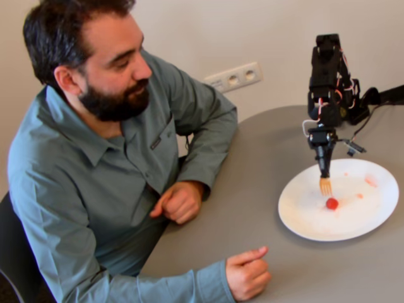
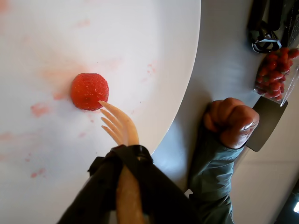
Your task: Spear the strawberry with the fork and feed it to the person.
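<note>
Fork point(image 2: 119, 127) tines, clamped in my gripper point(image 1: 324, 165), hover just beside the unspeared strawberry point(image 2: 89, 91) on the white plate point(image 1: 303, 224); I have spearing and feeding the bearded man point(image 1: 104, 126) left.

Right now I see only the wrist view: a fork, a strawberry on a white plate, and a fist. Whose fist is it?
Observer: It belongs to a bearded man in a grey-green shirt, seated at the table.
Operator: Is he ready to eat?
Observer: Not visibly. His mouth is shut and he looks down toward the plate.
Operator: What holds the fork?
Observer: A black arm with red and white wires. The fork points tines down.
</note>
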`<action>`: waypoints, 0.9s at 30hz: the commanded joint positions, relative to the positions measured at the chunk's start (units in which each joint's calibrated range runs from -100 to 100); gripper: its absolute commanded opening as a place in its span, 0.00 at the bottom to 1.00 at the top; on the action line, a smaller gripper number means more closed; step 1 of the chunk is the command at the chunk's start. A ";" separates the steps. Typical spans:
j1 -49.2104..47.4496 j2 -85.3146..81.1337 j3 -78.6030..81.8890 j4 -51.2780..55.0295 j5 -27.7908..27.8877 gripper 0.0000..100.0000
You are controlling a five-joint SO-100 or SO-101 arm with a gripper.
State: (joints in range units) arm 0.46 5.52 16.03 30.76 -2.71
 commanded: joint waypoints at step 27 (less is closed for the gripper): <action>-2.48 -0.40 -1.88 -4.30 1.03 0.02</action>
State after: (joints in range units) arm -2.47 5.52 16.03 29.90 -1.56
